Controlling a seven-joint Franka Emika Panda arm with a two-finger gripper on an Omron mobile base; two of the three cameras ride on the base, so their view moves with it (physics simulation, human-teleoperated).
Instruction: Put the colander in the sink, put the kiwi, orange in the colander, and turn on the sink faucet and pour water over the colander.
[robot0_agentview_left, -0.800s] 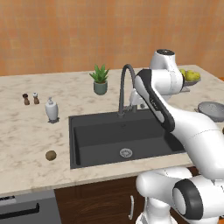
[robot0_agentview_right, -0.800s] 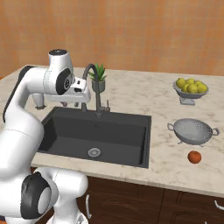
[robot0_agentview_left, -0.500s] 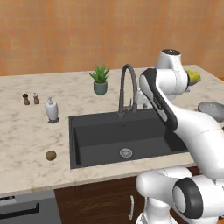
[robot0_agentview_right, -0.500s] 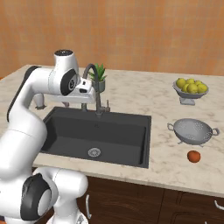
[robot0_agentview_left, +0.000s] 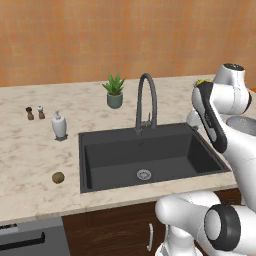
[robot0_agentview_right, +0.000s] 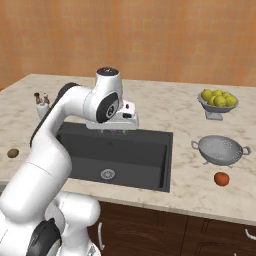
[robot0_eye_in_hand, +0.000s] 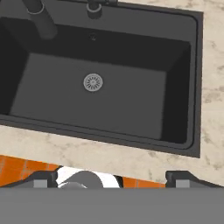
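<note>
Colander (robot0_agentview_right: 220, 150) sits on worktop (robot0_agentview_right: 165, 107), right of empty sink (robot0_agentview_right: 117, 150); released tool (robot0_eye_in_hand: 111, 177) must reach and grasp it first.

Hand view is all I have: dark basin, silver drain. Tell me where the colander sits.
Observer: The light grey perforated metal colander stands on the marble counter, right of the dark charcoal rectangular sink.
Operator: Give me the orange.
Observer: The small round orange-red fruit lies on the counter just in front of the colander.
Operator: Now the kiwi.
Observer: The small brown oval kiwi lies on the counter left of the sink.
</note>
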